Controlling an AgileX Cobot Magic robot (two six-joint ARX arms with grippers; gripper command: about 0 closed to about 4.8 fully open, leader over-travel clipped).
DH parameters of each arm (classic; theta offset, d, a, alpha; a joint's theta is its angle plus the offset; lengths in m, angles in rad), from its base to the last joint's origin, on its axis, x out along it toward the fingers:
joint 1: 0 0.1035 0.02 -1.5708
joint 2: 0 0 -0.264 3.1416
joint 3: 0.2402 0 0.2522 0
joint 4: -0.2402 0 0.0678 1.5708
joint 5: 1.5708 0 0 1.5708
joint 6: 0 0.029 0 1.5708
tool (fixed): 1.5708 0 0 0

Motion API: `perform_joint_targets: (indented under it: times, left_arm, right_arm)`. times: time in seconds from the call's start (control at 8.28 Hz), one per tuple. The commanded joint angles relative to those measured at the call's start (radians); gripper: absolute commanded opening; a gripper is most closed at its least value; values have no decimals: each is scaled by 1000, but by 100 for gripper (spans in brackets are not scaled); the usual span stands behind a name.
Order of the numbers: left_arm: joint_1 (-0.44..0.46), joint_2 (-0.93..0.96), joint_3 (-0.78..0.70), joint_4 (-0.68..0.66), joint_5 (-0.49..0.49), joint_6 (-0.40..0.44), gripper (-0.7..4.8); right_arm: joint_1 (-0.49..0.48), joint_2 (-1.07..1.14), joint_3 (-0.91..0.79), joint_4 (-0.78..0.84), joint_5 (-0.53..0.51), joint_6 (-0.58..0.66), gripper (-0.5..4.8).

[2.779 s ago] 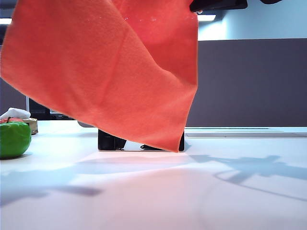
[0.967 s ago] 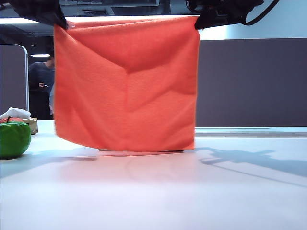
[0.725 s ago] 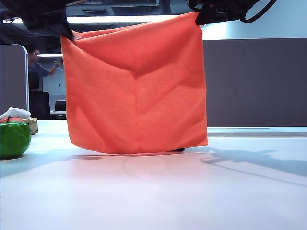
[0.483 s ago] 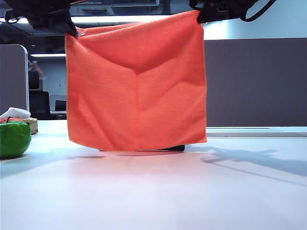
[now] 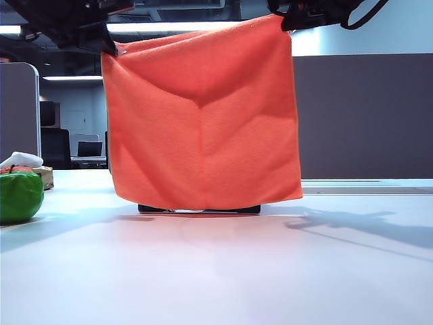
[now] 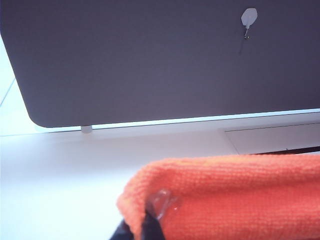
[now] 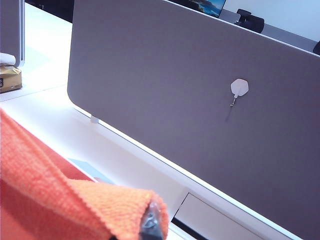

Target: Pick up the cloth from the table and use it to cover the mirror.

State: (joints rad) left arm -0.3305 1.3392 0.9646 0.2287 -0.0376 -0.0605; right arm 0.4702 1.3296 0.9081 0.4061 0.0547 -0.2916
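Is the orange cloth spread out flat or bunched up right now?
Spread out. The cloth hangs as a flat sheet, its top corners pinched by the left gripper and right gripper.

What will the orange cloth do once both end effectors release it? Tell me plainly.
Probably collapse: the cloth hangs limp from the left end effector and right end effector, creased, so it looks floppy. Its fuzzy weave may cling rather than slide. It seems light, unlikely to tip the mirror.
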Motion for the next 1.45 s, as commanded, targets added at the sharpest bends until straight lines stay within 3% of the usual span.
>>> perform_joint_targets:
  times: [0.12, 0.97, 1.09, 1.45]
  left_arm:
    - [2, 16, 11, 59, -3, 1, -6]
    - [2, 78, 53, 109, -12, 8, -6]
    - [5, 108, 82, 110, -80, 53, -6]
    - [15, 175, 136, 113, -74, 53, -6]
  right_arm:
    - [-1, 40, 21, 65, 23, -27, -1]
    - [-24, 97, 74, 137, 66, -57, -1]
    - [-29, 166, 119, 135, 67, -57, -1]
    - [-43, 193, 120, 118, 78, -57, -1]
